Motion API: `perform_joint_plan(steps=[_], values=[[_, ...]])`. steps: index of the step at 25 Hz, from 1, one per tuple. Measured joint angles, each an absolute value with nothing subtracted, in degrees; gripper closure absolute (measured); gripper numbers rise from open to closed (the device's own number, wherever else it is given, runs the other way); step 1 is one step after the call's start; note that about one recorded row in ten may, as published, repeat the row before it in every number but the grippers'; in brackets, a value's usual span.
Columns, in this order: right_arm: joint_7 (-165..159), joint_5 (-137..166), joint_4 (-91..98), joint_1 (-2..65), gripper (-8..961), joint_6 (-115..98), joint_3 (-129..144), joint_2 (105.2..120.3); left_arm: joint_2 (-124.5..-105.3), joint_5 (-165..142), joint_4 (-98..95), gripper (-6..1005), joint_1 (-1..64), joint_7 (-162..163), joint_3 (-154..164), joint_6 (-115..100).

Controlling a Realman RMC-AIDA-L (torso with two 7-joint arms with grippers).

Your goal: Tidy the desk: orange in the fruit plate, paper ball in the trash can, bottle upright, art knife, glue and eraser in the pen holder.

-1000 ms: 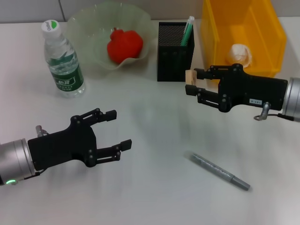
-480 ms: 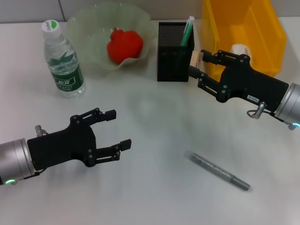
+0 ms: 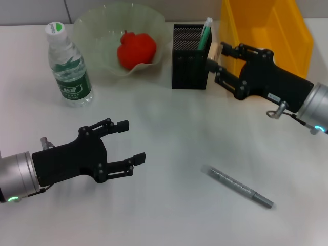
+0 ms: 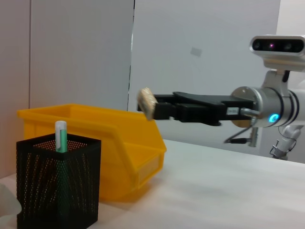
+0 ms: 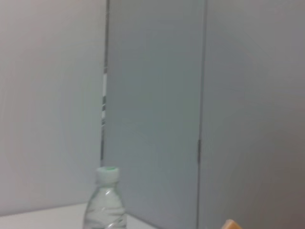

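Observation:
My right gripper is shut on a beige eraser and hovers at the right rim of the black mesh pen holder, which holds a green-and-white glue stick. The left wrist view shows the eraser raised above the pen holder, off to its side. A grey art knife lies on the table at front right. The bottle stands upright at back left. A red fruit lies in the green fruit plate. The paper ball is hidden. My left gripper is open at front left, holding nothing.
The yellow trash bin stands at back right, directly behind my right arm. The bottle also shows in the right wrist view against a grey wall. White tabletop lies between the two grippers.
My right gripper has carried the eraser back and upward, from in front of the yellow bin up to the pen holder's right rim. The left arm has barely moved.

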State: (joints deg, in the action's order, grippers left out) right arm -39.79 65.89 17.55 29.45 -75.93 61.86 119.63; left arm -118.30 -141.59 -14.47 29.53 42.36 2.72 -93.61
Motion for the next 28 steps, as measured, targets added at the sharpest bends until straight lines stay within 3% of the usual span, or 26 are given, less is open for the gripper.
perform_joint_plan(steps=[28], values=[[-32.95, 54.39, 7.42, 41.89, 507, -62.35, 61.81, 119.88, -118.39, -141.34, -14.32, 157, 30.33, 42.97, 2.72, -93.61]])
